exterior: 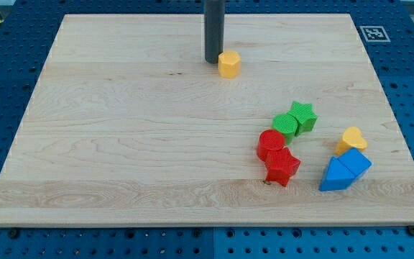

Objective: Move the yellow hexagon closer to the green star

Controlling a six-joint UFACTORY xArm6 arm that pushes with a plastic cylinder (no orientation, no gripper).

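Yellow hexagon near table top edge, well apart from green star. My tip just beside its left. No pincer fitted. Push mostly remaining.

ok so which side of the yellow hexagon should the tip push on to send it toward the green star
Push its upper-left face. My tip sits just left of the yellow hexagon, and the green star lies toward the view's lower right, so contact from the upper left should drive it there. A flat face probably reduces slipping.
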